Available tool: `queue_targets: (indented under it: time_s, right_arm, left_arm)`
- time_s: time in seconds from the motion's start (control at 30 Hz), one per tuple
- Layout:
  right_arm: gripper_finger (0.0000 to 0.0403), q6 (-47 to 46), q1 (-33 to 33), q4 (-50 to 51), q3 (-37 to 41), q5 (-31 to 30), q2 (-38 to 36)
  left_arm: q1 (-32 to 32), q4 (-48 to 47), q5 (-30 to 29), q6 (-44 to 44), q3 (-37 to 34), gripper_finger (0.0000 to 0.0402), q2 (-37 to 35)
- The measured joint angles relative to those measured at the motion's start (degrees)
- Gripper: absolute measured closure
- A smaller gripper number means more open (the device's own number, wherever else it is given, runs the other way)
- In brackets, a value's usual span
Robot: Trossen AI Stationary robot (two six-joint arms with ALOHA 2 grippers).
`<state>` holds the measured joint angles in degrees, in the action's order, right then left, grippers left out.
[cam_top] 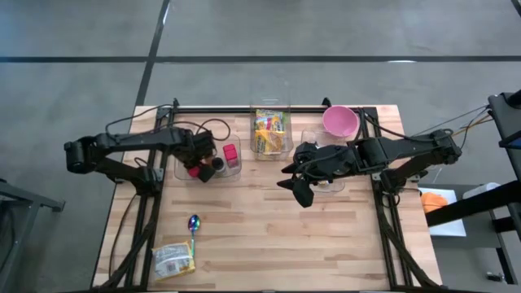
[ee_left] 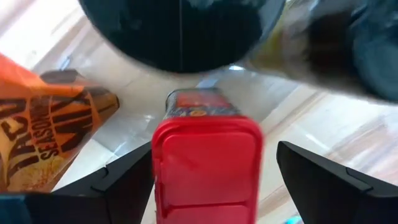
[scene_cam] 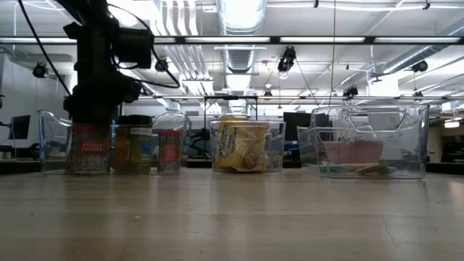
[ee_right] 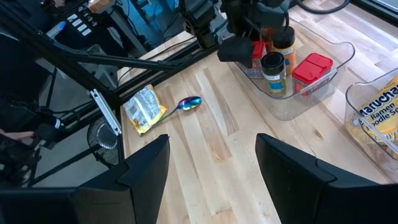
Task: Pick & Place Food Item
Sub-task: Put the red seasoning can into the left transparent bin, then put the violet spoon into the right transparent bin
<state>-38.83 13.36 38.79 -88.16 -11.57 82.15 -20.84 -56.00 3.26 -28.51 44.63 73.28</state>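
The pale wooden slatted table (cam_top: 269, 220) carries three clear plastic bins along its far side. The left clear bin (cam_top: 232, 169) holds spice jars, among them a red-lidded seasoning jar (ee_left: 205, 165) standing upright. The left tool (ee_left: 205, 180) hangs over this bin, its fingers spread wide on either side of the red lid, not touching it. The middle bin (cam_top: 270, 134) holds yellow noodle packets. The right tool (ee_right: 211, 168) hovers above the table's middle, fingers parted and empty. A pink bowl (cam_top: 339, 121) sits near the right bin. A yellow snack packet (cam_top: 173, 260) and an iridescent spoon (cam_top: 194, 223) lie near the table's front left.
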Motion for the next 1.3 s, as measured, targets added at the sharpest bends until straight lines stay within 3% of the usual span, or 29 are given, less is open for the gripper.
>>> queue_targets:
  time_s: [0.4, 1.03, 1.3]
  right_arm:
    - [0.0169, 0.00, -0.02, 0.00, 0.00, 0.07, 0.00]
    - [0.0169, 0.00, -0.02, -0.02, 0.00, 0.22, 0.00]
    - [0.0169, -0.17, -0.02, -0.07, 0.00, 0.22, 0.00]
  left_arm:
    - [0.00, -5.20, -0.21, 1.73, 4.94, 0.0065, -0.04]
    - [0.00, -8.96, -0.21, 1.64, 5.31, 0.0065, -0.04]
    - [0.02, -14.24, -2.45, 3.18, 12.34, 0.0065, -0.04]
